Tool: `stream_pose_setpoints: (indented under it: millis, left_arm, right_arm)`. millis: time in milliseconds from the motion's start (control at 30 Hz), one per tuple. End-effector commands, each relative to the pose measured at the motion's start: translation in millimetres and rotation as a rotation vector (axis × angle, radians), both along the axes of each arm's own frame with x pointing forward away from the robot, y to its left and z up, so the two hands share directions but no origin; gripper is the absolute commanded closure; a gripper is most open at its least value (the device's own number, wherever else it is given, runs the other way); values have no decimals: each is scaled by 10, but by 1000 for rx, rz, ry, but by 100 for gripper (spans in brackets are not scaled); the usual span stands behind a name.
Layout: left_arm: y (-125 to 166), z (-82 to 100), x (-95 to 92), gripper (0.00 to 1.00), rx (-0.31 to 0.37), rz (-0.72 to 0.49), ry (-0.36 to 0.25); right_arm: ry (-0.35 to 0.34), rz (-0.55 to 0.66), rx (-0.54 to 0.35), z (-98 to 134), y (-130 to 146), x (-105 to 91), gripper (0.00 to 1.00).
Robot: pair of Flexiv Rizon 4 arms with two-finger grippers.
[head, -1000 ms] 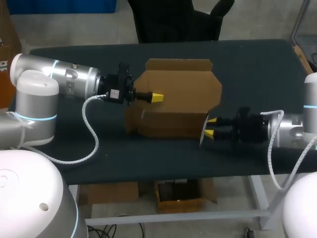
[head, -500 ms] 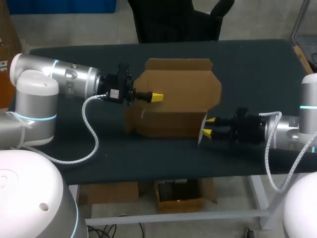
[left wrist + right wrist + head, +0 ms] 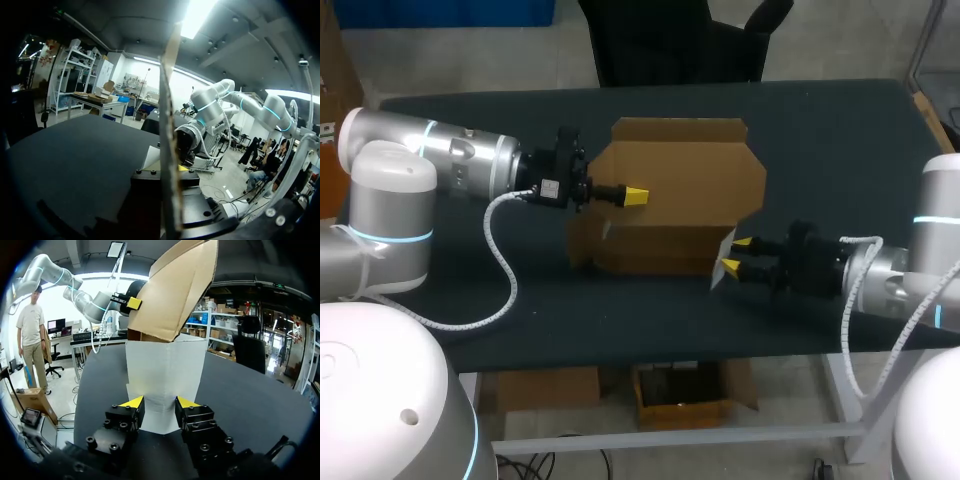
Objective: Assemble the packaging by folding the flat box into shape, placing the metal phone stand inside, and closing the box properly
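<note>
No writing is legible anywhere. A small white sticker on the left gripper may carry print, but it is too small to read.

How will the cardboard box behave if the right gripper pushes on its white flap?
The white flap is a thin single sheet, so it probably bends at its crease first. The cardboard box looks hollow and light, apt to slide or skew, though the left gripper pinching its raised panel should steady it.

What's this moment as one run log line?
stage: box being folded | left hand: shut on upright box panel | right hand: open, at white flap | table: dark
</note>
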State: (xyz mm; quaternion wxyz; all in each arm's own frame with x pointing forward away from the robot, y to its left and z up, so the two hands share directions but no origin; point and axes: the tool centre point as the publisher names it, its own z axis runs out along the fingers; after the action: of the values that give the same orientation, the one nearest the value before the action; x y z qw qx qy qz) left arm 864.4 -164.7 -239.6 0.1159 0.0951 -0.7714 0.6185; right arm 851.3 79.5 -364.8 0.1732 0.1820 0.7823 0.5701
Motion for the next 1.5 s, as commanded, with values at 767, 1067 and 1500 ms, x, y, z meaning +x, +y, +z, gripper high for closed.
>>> stream_pose_setpoints:
  millis: [767, 1067, 1500]
  left_arm:
    - [-28, -33, -5, 100, 0, -3, 0]
    - [-28, -33, -5, 100, 0, -3, 0]
    - [-28, -33, -5, 100, 0, -3, 0]
  right_arm:
    - [-38, -220, 42, -48, 92, 77, 62]
    - [-36, -282, 71, -56, 57, 133, 61]
    - [-35, -356, 83, -61, 108, 217, 62]
